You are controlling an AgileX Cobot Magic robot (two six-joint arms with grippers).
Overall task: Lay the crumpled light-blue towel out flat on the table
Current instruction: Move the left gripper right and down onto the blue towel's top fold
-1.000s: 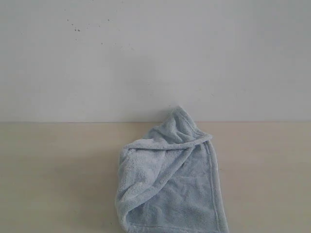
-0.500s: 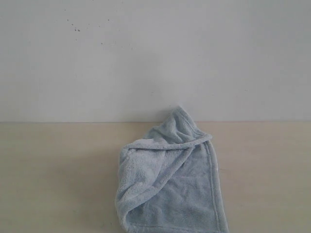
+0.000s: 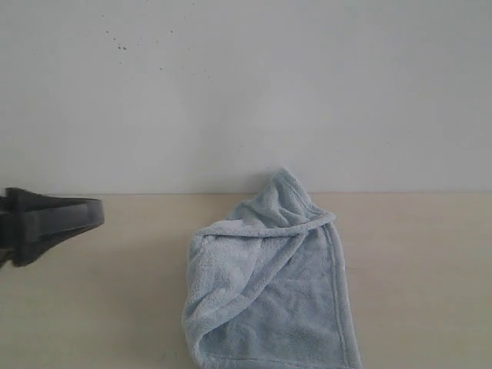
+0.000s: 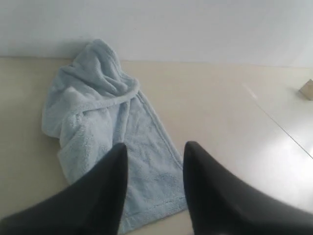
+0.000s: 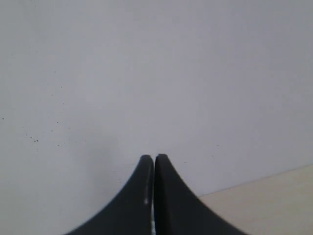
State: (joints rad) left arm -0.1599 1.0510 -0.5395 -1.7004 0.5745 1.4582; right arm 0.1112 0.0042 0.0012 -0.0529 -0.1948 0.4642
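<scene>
The crumpled light-blue towel (image 3: pixel 269 292) lies folded on the beige table (image 3: pixel 100 307), its top bunched up against the white wall and its lower edge cut off by the frame. My left gripper (image 3: pixel 96 214) reaches in from the left edge of the exterior view, well apart from the towel. Seen from the left wrist, that gripper (image 4: pixel 155 149) is open, with the towel (image 4: pixel 98 122) on the table beyond its dark fingers and nothing held. The right gripper (image 5: pixel 154 159) is shut and empty, facing the wall; the exterior view does not show it.
A white wall (image 3: pixel 246 92) rises at the table's far edge. A small tan object (image 4: pixel 307 89) sits at the edge of the left wrist view. Bare tabletop (image 3: pixel 415 269) lies on both sides of the towel.
The left gripper has come into the exterior view from the left edge. The towel has not moved.
</scene>
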